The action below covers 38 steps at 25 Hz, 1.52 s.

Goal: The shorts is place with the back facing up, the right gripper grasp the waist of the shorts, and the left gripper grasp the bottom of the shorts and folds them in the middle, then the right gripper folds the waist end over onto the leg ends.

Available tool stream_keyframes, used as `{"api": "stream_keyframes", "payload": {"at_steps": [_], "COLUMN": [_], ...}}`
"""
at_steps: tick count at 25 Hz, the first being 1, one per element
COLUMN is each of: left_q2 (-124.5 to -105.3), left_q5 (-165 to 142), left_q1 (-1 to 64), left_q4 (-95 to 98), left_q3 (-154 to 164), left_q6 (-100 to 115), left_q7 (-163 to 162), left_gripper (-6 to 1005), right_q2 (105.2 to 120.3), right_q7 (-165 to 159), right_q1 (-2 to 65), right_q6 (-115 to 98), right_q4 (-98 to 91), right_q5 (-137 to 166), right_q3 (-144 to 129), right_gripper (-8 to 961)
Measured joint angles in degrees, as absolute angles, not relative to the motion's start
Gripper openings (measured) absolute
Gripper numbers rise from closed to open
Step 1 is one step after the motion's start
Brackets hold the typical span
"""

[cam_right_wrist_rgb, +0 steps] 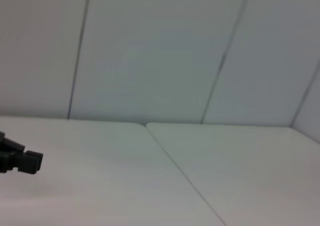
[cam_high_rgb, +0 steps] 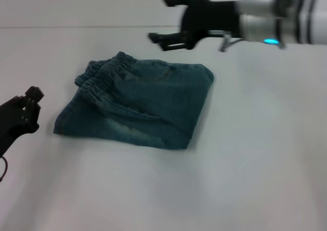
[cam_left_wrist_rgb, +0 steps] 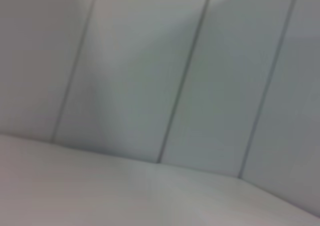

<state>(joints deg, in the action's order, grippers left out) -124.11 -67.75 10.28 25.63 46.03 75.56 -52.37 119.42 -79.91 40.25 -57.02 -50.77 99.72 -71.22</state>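
On the white counter (cam_high_rgb: 255,190) the shorts (cam_high_rgb: 143,111) lie folded in half, the ruffled waist (cam_high_rgb: 102,77) still uncovered. The right end effector (cam_high_rgb: 166,19) hovers beyond them, fingers apart; the left end effector (cam_high_rgb: 25,111) waits near the waist, its fingers' state unclear. A shallow pinch there could lift one layer only, undoing the fold.

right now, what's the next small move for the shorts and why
Probably open the left gripper and draw it back in front of the shorts, leaving them untouched. The denim shorts already lie folded in half, and the ruffled waist is the end nearest that gripper, with bare table between them. The right gripper hangs open, clear of the denim, so it should not get in the way.
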Motion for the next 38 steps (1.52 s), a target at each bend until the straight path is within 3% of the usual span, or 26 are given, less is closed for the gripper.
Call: {"api": "stream_keyframes", "payload": {"at_steps": [5,16,21,24,29,38], "left_q2": [-123.82,-121.67,-120.94,-120.89,-120.06,-119.17], "left_q5": [-71.6,-94.4,-102.2,-105.9,-110.7,-115.8], "left_q1": [10.5,14.2,15.6,15.7,15.9,17.6], "left_q4": [26.8,30.8,32.9,34.5,35.3,35.4], "left_q3": [42.6,39.7,39.1,38.9,34.0,31.9], "left_q6": [81.4,85.3,88.3,91.3,93.3,93.4], "left_q7": [-52.9,-65.3,-68.5,-68.8,-69.4,-71.2], "left_gripper": [127,361,577,805,893,890], "right_q2": [119.46,119.82,119.76,119.73,119.74,119.79], "right_q7": [-80.8,-61.1,-58.8,-58.6,-57.8,-55.0], "right_q1": [31.0,17.1,14.8,14.6,14.6,14.3], "right_q6": [-69.6,-82.8,-83.4,-83.7,-83.9,-84.1], "right_q4": [-50.3,-39.6,-36.9,-36.5,-36.5,-36.9], "right_q5": [96.2,88.7,89.3,92.0,94.2,94.3], "right_q3": [-62.3,-56.5,-56.2,-56.6,-56.5,-56.0], "right_gripper": [916,923,924,924,924,924]}}
